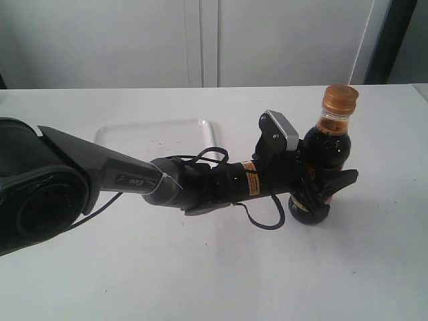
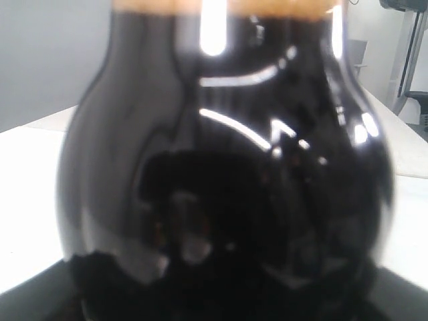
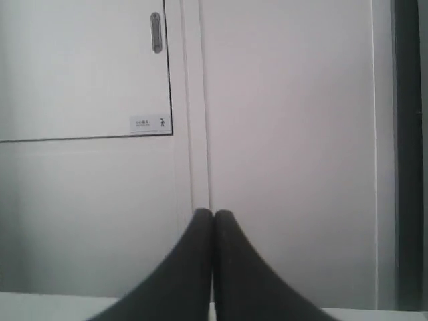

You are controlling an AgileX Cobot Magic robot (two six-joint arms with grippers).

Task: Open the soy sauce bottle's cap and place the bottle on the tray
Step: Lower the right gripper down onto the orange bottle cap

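Note:
The soy sauce bottle (image 1: 326, 144) stands upright on the white table at the right, dark liquid up to its neck, its copper-orange cap (image 1: 340, 98) closed on top. My left gripper (image 1: 319, 187) reaches across from the left and is shut on the bottle's lower body, over the label. In the left wrist view the dark bottle (image 2: 227, 160) fills nearly the whole picture. The white tray (image 1: 157, 139) lies flat behind the left arm, empty. My right gripper (image 3: 213, 215) is shut on nothing, its fingertips touching, pointed at a cabinet wall; it is not in the exterior view.
The left arm (image 1: 134, 177) and its cable stretch across the table in front of the tray. White cabinet doors (image 1: 200, 40) stand behind the table's far edge.

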